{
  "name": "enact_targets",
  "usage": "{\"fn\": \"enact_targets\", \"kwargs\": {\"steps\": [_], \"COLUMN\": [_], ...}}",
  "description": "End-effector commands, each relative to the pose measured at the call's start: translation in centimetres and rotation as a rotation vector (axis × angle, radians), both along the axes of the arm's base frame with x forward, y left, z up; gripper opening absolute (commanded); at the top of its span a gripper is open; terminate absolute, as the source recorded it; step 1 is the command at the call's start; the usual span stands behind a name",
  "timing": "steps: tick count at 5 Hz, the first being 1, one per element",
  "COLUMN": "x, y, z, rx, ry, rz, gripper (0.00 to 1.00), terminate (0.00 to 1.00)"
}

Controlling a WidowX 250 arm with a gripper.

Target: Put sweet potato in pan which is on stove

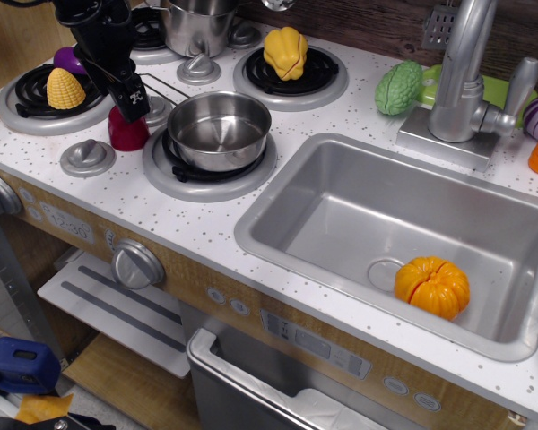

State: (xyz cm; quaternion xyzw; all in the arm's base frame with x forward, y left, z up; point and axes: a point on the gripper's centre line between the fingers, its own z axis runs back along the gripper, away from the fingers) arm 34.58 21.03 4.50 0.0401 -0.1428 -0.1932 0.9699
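The black gripper (pixel 130 98) hangs right over the sweet potato (pixel 126 131) on the stove (pixel 117 188) surface. Its fingers' spread I cannot tell. The pan (pixel 218 130) sits just beside.

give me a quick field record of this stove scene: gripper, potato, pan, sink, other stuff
gripper: black gripper directly above the sweet potato, open or shut unclear
sweet potato: dark red sweet potato on the stove, left of the pan, not in it
pan: steel pan on front right burner, empty
pot: taller pot on back burner
corn: yellow corn on left burner
sink: sink holds an orange pumpkin
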Motion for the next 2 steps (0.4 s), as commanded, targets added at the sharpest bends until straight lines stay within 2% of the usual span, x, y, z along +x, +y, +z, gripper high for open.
{"fn": "enact_targets", "kwargs": {"steps": [1,2], "x": [0.00,0.03], "y": [0.00,0.41], "z": [0.00,-0.80], "rx": [0.000,-0.013], "ry": [0.000,-0.009], "rz": [0.000,-0.001], "gripper": [1.00,1.00], "terminate": [0.00,0.00]}}
